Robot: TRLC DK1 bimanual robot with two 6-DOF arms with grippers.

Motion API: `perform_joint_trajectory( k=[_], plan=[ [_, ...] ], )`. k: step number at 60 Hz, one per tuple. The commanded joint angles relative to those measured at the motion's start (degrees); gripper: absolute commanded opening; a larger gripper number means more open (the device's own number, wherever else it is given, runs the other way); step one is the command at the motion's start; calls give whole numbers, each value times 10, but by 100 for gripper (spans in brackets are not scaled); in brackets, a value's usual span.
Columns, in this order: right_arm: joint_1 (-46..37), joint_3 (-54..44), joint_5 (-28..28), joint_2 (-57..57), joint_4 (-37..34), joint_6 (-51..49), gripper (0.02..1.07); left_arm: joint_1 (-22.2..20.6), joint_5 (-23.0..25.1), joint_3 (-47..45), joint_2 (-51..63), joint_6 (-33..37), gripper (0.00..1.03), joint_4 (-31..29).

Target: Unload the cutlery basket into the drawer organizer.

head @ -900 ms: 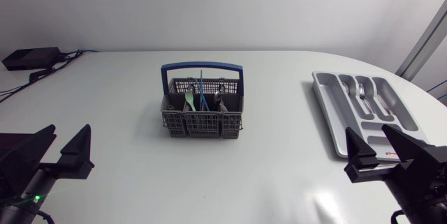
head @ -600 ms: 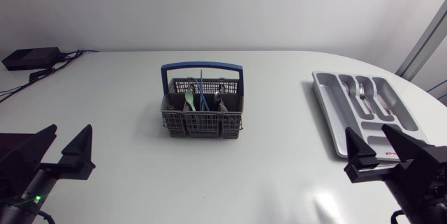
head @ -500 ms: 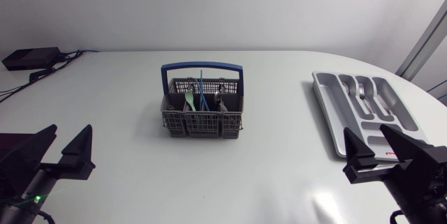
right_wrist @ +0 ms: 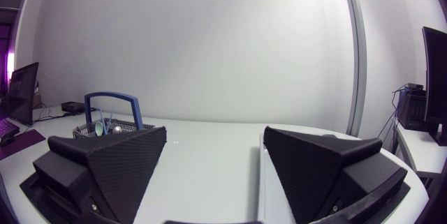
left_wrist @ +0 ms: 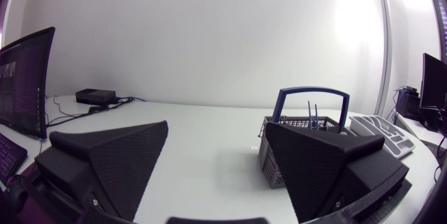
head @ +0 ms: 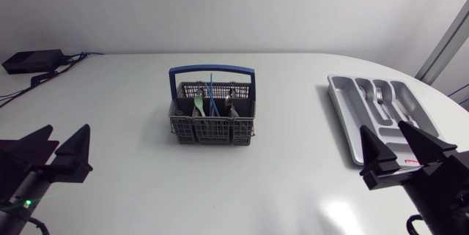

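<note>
A grey cutlery basket (head: 212, 121) with a blue handle stands mid-table, holding a green utensil (head: 198, 104), thin blue sticks (head: 212, 94) and silver pieces (head: 229, 102). The grey drawer organizer (head: 349, 121) lies at the right, with a fork (head: 381, 96) in one compartment. My left gripper (head: 65, 134) hovers open and empty near the front left corner, far from the basket. Just in front of the organizer's near end, my right gripper (head: 383, 131) is open and empty too. The left wrist view shows the basket (left_wrist: 302, 137) ahead of its gripper (left_wrist: 216, 151). From the right wrist the basket (right_wrist: 110, 118) appears far off beside that gripper (right_wrist: 213, 151).
A black box with cables (head: 33, 61) sits at the back left corner of the white table (head: 293, 162). The organizer's far end lies close to the table's right edge.
Both grippers have shifted a little: the left one rose slightly, the right one edged toward the organizer. Basket and organizer have not moved.
</note>
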Motion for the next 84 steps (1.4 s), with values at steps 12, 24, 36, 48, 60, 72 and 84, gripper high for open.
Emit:
perform_joint_trajectory(
  k=[12, 24, 36, 48, 60, 72, 84],
  plan=[
    [11, 67, 5, 149, 55, 2, 102, -27, 3, 107, 149, -38, 97, 24],
    [23, 121, 10, 253, 54, 4, 102, -76, 6, 164, 299, -88, 97, 20],
    [49, 150, 26, 316, 43, 19, 102, -125, 15, 228, 440, -116, 93, 30],
    [55, 185, 25, 382, 19, 34, 102, -161, 15, 323, 543, -131, 93, -27],
    [65, 259, 26, 455, -77, 37, 102, -219, 24, 448, 674, -48, 94, -147],
    [66, 353, 6, 547, -205, -32, 102, -236, 68, 554, 779, -15, 94, -201],
    [63, 370, -59, 592, -219, -91, 102, -256, 93, 611, 863, -29, 91, -198]
  ],
)
